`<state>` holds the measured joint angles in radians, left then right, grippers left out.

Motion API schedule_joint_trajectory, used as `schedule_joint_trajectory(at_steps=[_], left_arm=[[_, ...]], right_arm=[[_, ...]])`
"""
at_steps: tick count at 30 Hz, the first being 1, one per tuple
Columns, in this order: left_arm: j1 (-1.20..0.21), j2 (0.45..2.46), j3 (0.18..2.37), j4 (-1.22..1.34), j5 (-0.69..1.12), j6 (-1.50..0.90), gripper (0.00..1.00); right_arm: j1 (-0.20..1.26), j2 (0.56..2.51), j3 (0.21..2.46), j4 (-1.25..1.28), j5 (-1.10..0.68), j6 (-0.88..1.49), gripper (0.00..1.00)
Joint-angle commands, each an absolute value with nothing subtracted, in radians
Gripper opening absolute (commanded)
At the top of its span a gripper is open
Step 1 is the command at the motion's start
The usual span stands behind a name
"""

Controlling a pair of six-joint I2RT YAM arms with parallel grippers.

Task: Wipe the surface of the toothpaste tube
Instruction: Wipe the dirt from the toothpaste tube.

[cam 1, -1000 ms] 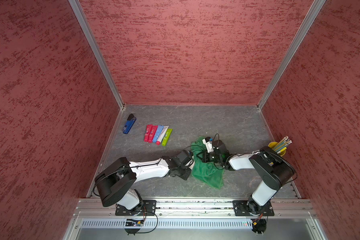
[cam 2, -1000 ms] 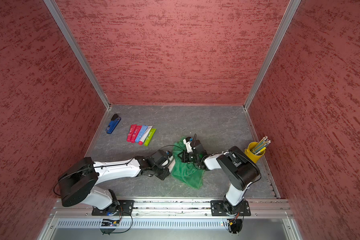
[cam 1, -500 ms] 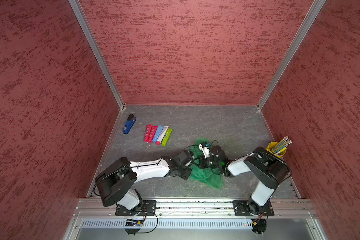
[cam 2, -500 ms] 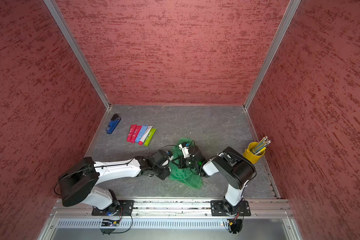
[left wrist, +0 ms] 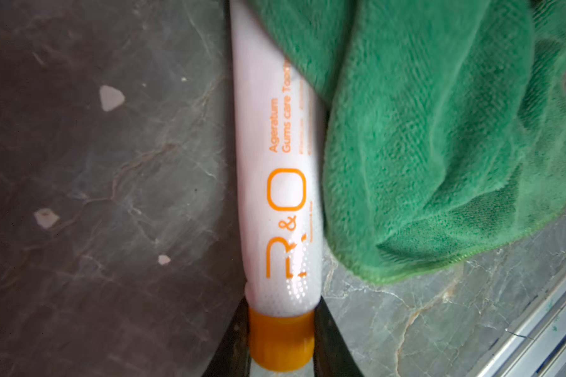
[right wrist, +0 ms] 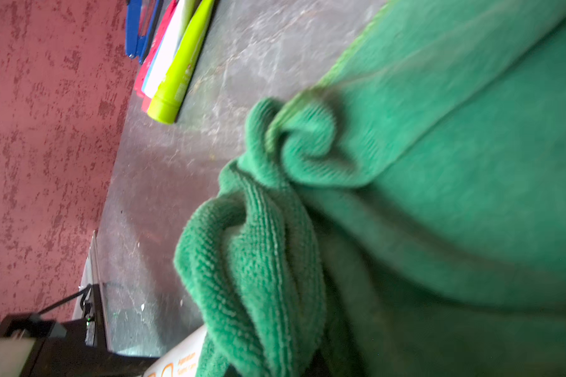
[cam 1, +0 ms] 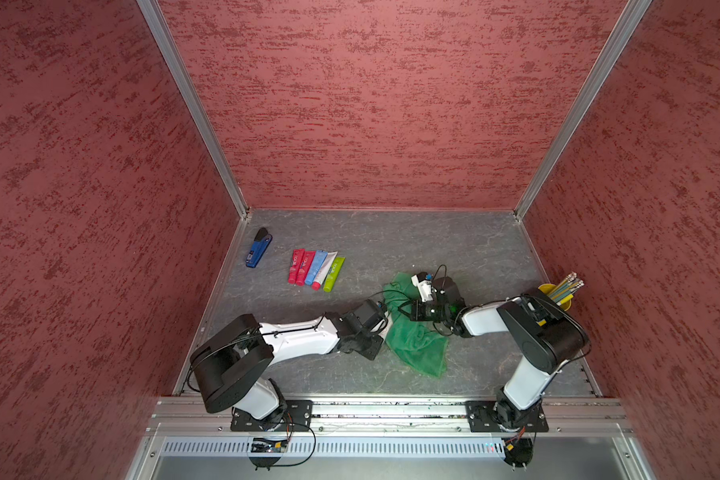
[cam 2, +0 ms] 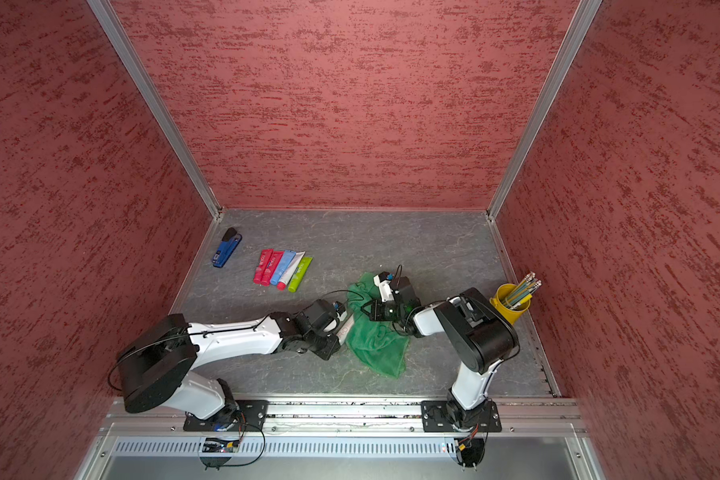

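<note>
So the left claw [left wrist: 281, 354] is pinched narrow on the orange cap [left wrist: 281, 329] of the toothpaste tube [left wrist: 275, 163], one finger on each side of it. The tube is white with orange lettering and sits around the middle of the table [cam 1: 391, 241], a bit toward the near edge, just left of the green cloth [cam 1: 416, 340]. In a top view you only catch a sliver of the tube [cam 2: 344, 329] poking out between the left claw and the cloth. Up close, the cloth [left wrist: 438, 130] is draped over the tube's tail end and runs down one side of it, while the cap end and most of the lettering are uncovered. I can't tell if the tube is resting on the table or held just off it. The right claw [cam 1: 404, 309] is closed on a bunched-up bit of the cloth [right wrist: 438, 196], which fills most of its wrist view, and the rest of it trails toward the near edge. Over on the far left, well apart from all this, there's a row of five tubes [cam 1: 314, 270] side by side and a blue stapler [cam 1: 258, 252] by the left wall. A yellow cup [cam 2: 510, 305] of pencils [cam 2: 522, 289] sits against the right wall.
</note>
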<state>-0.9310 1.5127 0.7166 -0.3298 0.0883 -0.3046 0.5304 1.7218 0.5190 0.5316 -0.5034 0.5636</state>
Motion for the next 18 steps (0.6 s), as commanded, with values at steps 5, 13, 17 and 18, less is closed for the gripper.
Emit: schedule_joint_trajectory(at_steps=[5,13,17,18], left_arm=[[-0.929,1.535,0.721,-0.35,0.06,-0.304,0.0],[-0.931,1.527,0.717,-0.351,0.056,-0.308,0.0],[-0.938,1.513,0.712,-0.349,0.046,-0.308,0.0],[-0.939,1.51,0.711,-0.35,0.043,-0.31,0.0]], right_arm=[[0.79,1.741,0.364,0.541,-0.52,0.729,0.0],[0.647,1.772,0.356,0.532,-0.523,0.669,0.0],[0.461,1.761,0.393,0.475,-0.55,0.598,0.0],[0.44,1.754,0.407,0.453,-0.537,0.585,0.0]])
